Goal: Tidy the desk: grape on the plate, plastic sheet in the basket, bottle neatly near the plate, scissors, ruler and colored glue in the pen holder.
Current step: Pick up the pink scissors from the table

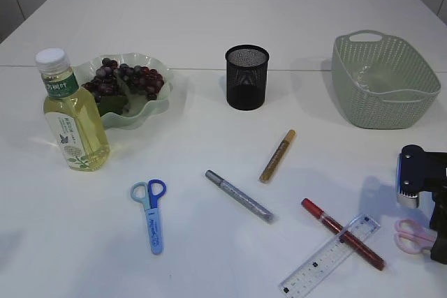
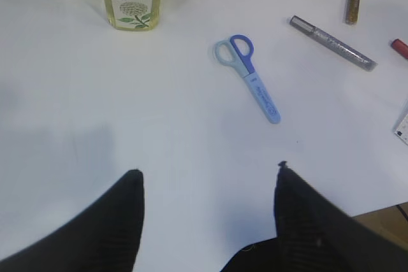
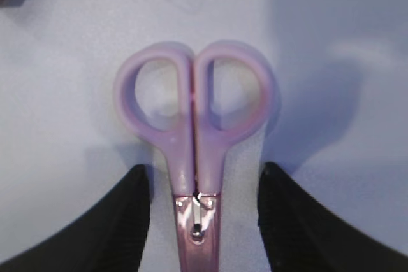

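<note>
My right gripper (image 3: 205, 169) is open low over the table, one finger on each side of the neck of the pink scissors (image 3: 194, 125), not touching them. These scissors (image 1: 412, 235) lie at the front right beside the right arm (image 1: 420, 176). My left gripper (image 2: 205, 171) is open and empty above bare table, with the blue scissors (image 2: 250, 74) ahead of it. The clear ruler (image 1: 330, 255) lies under the red glue pen (image 1: 342, 234). Silver (image 1: 239, 195) and gold (image 1: 277, 155) glue pens lie mid-table. The bottle (image 1: 70, 113) stands by the plate (image 1: 157, 106) of grapes (image 1: 126, 78).
The black mesh pen holder (image 1: 246, 77) stands at the back centre. The green basket (image 1: 385, 102) sits at the back right, and something clear and glossy seems to lie inside it. The table's front edge shows near the left gripper (image 2: 382, 211).
</note>
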Robot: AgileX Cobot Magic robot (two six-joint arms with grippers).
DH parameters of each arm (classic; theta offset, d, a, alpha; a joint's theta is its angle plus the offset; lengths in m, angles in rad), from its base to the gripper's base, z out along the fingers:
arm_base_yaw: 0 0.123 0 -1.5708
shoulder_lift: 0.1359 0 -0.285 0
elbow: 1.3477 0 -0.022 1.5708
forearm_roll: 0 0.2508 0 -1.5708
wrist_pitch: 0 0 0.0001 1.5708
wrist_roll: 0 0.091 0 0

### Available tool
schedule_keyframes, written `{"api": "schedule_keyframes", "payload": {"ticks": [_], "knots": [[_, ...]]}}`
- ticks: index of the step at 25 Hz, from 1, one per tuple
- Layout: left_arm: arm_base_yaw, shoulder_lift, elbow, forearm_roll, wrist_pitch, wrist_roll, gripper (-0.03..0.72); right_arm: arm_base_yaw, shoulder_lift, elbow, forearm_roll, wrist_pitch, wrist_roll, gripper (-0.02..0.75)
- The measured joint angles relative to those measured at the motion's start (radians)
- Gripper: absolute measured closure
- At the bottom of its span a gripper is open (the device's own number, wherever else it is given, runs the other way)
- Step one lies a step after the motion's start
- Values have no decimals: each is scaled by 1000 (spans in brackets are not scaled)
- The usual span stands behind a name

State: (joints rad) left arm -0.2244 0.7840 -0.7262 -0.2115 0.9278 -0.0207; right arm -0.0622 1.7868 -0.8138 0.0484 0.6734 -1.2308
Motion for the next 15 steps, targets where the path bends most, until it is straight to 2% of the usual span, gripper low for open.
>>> {"api": "schedule_keyframes", "payload": {"ticks": [15], "knots": [[0,0,0,0,0,0,219,0,0,0,-6,4,0,301]]}}
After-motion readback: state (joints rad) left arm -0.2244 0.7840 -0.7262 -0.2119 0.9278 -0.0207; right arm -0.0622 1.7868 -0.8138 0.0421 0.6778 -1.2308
